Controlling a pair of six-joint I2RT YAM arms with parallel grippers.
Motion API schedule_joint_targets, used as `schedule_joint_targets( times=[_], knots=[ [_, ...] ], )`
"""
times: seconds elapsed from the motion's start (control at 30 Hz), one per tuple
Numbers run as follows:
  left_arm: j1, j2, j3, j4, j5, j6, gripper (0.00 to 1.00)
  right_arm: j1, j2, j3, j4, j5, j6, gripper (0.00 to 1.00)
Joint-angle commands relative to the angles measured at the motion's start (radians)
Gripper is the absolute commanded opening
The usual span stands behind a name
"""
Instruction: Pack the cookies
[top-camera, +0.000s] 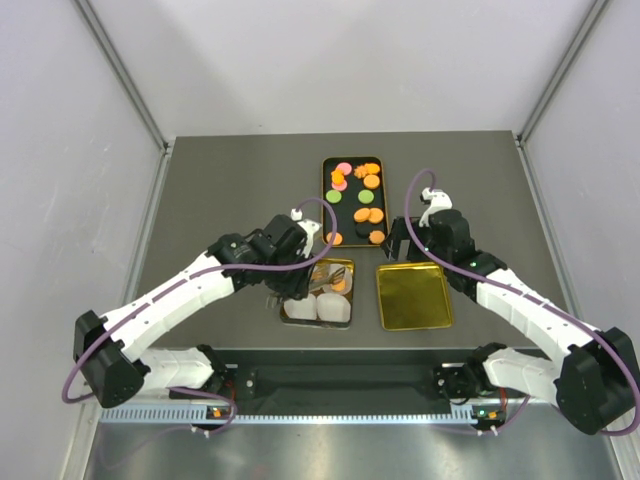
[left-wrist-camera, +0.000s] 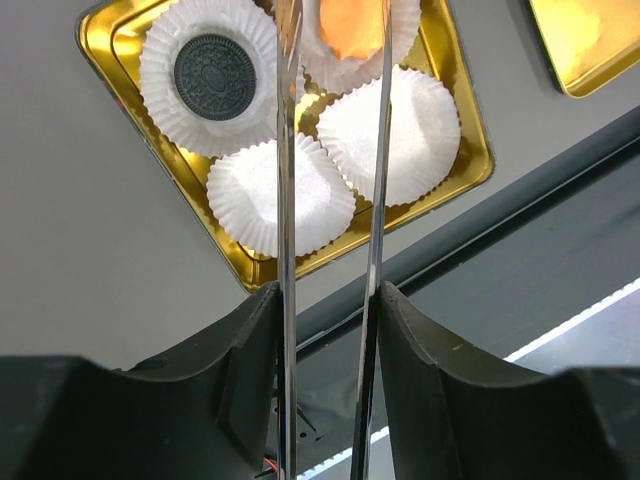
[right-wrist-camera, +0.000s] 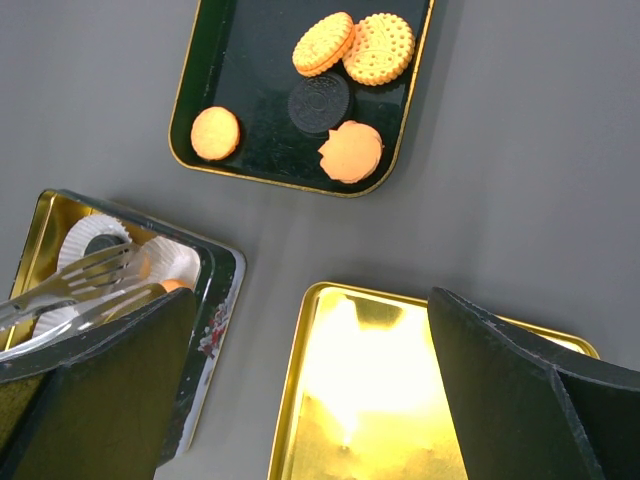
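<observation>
Several cookies (top-camera: 371, 181), mostly orange with pink, green and black ones, lie on a black tray (top-camera: 325, 205) at the back centre. The right wrist view shows the tray's near end with orange cookies (right-wrist-camera: 378, 48) and a black one (right-wrist-camera: 319, 101). My left gripper (top-camera: 300, 265) is part open around metal tongs (left-wrist-camera: 285, 150), whose blades reach over a gold tin (left-wrist-camera: 110, 40) holding white cup liners. One liner holds a black sandwich cookie (left-wrist-camera: 214, 77). An orange cookie (left-wrist-camera: 352, 25) sits in another, between the tong tips. My right gripper (top-camera: 415, 238) is open and empty above the gold lid (right-wrist-camera: 370, 400).
Two cup liners (left-wrist-camera: 250, 195) in the tin (top-camera: 318, 305) hold nothing. The lid (top-camera: 413, 295) lies right of the tin. A dark rail (top-camera: 340, 380) runs along the table's near edge. Grey walls close in both sides.
</observation>
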Motion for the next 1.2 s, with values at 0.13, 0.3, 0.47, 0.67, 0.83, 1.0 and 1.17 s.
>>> schedule_joint_targets(
  times=[0.13, 0.3, 0.47, 0.67, 0.83, 1.0, 1.17],
  knots=[
    [-0.005, -0.044, 0.115, -0.018, -0.018, 0.021, 0.46, -0.003, -0.01, 0.038, 0.013, -0.009, -0.007, 1.0],
    [-0.001, 0.011, 0.202, 0.031, -0.065, 0.021, 0.47, -0.003, -0.018, 0.038, 0.013, -0.008, -0.007, 1.0],
    [0.003, 0.151, 0.326, 0.092, -0.186, 0.046, 0.48, -0.003, -0.016, 0.038, 0.013, -0.008, -0.009, 1.0],
    [0.051, 0.413, 0.49, 0.149, -0.242, 0.095, 0.5, -0.003, -0.016, 0.036, 0.013, -0.006, -0.007, 1.0],
    [0.086, 0.531, 0.572, 0.2, -0.211, 0.122, 0.51, -0.004, -0.021, 0.036, 0.014, -0.008, -0.009, 1.0],
    [0.106, 0.614, 0.61, 0.215, -0.18, 0.13, 0.54, -0.003, -0.024, 0.035, 0.013, -0.008, -0.009, 1.0],
    [0.126, 0.619, 0.593, 0.255, -0.13, 0.124, 0.55, -0.003, -0.022, 0.036, 0.015, -0.008, -0.009, 1.0]
  ],
)
